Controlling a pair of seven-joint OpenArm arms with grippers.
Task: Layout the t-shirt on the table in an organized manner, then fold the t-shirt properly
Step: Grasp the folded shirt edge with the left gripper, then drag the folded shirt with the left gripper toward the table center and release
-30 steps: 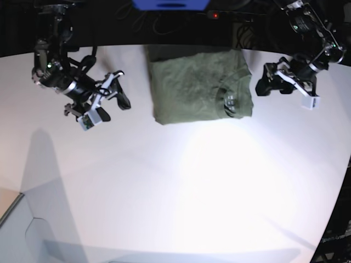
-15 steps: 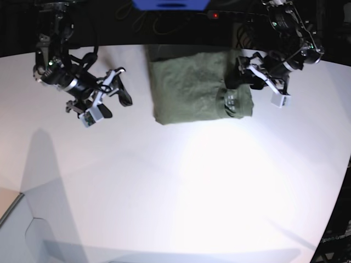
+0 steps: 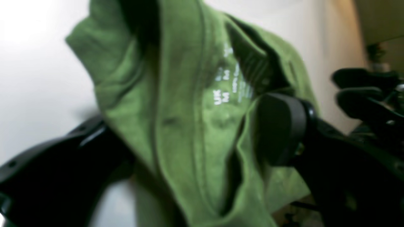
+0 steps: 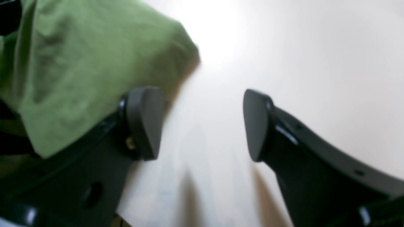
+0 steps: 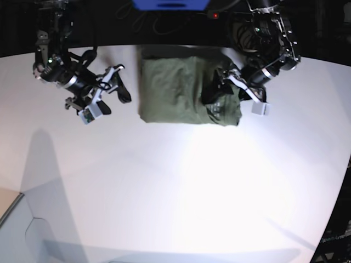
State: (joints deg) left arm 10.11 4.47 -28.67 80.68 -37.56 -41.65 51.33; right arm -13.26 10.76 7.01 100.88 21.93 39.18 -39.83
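Observation:
The olive-green t-shirt (image 5: 170, 90) lies folded into a rough rectangle at the far middle of the white table (image 5: 192, 181). My left gripper (image 5: 215, 92) is down on its right part, near the neck label (image 3: 230, 85). In the left wrist view the left gripper (image 3: 189, 142) stands wide open, with bunched cloth (image 3: 176, 104) between its fingers. My right gripper (image 5: 116, 103) hovers open just left of the shirt. In the right wrist view the right gripper (image 4: 202, 124) shows bare table between its fingers (image 4: 145, 123), and the shirt's edge (image 4: 79, 63) lies beside one finger.
A blue object (image 5: 170, 4) and dark cables sit behind the table's far edge. A grey box corner (image 5: 16, 230) shows at the bottom left. The table's curved edge (image 5: 341, 181) runs down the right side.
My left arm has swung leftward onto the shirt's collar side. The shirt has slid left and bunched at its right edge. The right arm has only shifted slightly.

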